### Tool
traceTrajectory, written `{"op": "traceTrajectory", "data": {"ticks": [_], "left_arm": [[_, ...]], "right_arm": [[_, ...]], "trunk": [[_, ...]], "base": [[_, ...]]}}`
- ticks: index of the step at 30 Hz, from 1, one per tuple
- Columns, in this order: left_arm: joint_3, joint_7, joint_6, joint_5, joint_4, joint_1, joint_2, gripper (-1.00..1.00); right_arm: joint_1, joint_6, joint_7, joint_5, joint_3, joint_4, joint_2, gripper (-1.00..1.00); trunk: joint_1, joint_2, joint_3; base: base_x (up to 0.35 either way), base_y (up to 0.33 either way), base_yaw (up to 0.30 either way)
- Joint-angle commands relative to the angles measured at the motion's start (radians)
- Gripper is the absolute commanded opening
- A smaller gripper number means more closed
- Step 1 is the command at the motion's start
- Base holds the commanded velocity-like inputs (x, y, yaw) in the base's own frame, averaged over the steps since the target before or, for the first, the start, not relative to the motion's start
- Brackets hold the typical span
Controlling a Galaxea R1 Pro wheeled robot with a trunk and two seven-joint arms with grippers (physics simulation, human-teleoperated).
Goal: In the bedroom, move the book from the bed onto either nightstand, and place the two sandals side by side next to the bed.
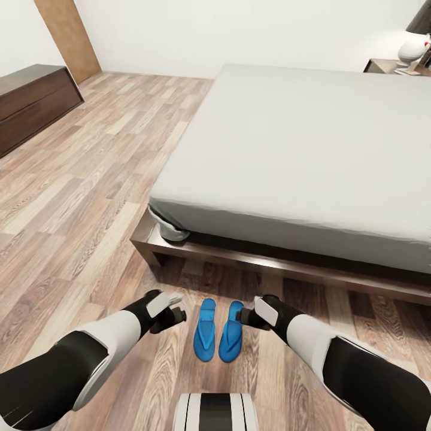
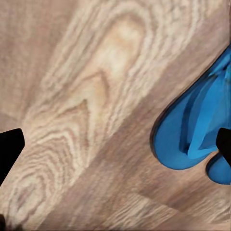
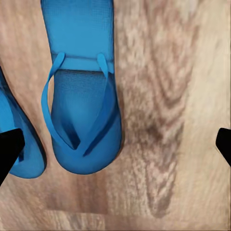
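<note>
Two bright blue sandals (image 1: 205,330) (image 1: 230,340) lie side by side on the wood floor, just in front of the bed's (image 1: 311,137) foot end. My left gripper (image 1: 173,313) hovers open just left of the pair, and my right gripper (image 1: 242,315) is open at the right sandal's far end. The left wrist view has a sandal (image 2: 192,130) off to one side of the open gripper (image 2: 115,149). In the right wrist view one sandal (image 3: 82,96) lies between the spread fingers of the gripper (image 3: 115,147), the other sandal (image 3: 19,139) at the edge. I cannot make out the book.
The bed's dark frame (image 1: 179,251) juts out beyond the mattress near the sandals. A nightstand (image 1: 383,64) with a white lamp (image 1: 413,51) and small items stands at the far right. A low dark bench (image 1: 30,102) lines the left wall, with open floor between.
</note>
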Motion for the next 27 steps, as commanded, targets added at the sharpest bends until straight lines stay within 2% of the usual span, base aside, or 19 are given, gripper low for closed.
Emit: {"op": "traceTrajectory", "data": {"ticks": [1,3,4,14,15,17,19,20,27], "left_arm": [[-0.007,0.007,0.000,0.011,-0.002,0.000,0.004,1.00],[-0.007,0.007,-0.004,0.011,-0.002,0.000,0.008,1.00],[-0.007,0.007,-0.030,0.011,-0.001,0.001,0.019,1.00],[-0.007,0.007,-0.058,0.010,0.009,0.001,0.028,1.00],[-0.007,0.007,-0.061,0.010,0.010,0.001,0.031,1.00],[-0.007,0.007,-0.062,0.010,0.010,0.001,0.037,1.00],[-0.007,0.007,-0.063,0.011,0.011,0.001,0.043,1.00],[-0.007,0.006,-0.063,0.011,0.011,0.001,0.056,1.00],[-0.007,0.006,-0.065,0.011,0.011,0.002,0.066,1.00]], "right_arm": [[0.000,0.004,-0.007,-0.010,0.006,-0.002,-0.004,1.00],[0.000,0.005,-0.007,-0.010,0.006,-0.001,-0.007,1.00],[0.002,0.008,-0.007,-0.010,0.006,-0.001,-0.020,1.00],[0.007,0.013,-0.007,-0.010,0.007,-0.001,-0.053,1.00],[0.013,0.014,-0.007,-0.010,0.007,-0.001,-0.067,1.00],[0.017,0.014,-0.007,-0.010,0.007,-0.001,-0.072,1.00],[0.021,0.014,-0.007,-0.010,0.007,-0.001,-0.077,1.00],[0.034,0.015,-0.006,-0.010,0.007,-0.001,-0.090,1.00],[0.058,0.015,-0.005,-0.009,0.007,-0.001,-0.104,1.00]], "trunk": [[-0.001,0.000,0.003],[-0.001,0.000,0.003],[-0.001,0.000,0.003],[-0.001,0.000,0.003],[-0.001,0.000,0.003],[-0.001,0.000,0.003],[-0.001,0.001,0.011],[-0.002,0.001,0.015],[-0.005,0.002,0.042]], "base": [[0.000,0.000,0.000],[0.000,0.000,0.000],[0.000,0.000,0.000],[0.000,0.000,0.000],[0.000,0.000,0.000],[0.000,0.000,0.000],[0.000,0.000,0.000],[0.000,0.000,0.000],[0.000,0.000,0.000]]}}
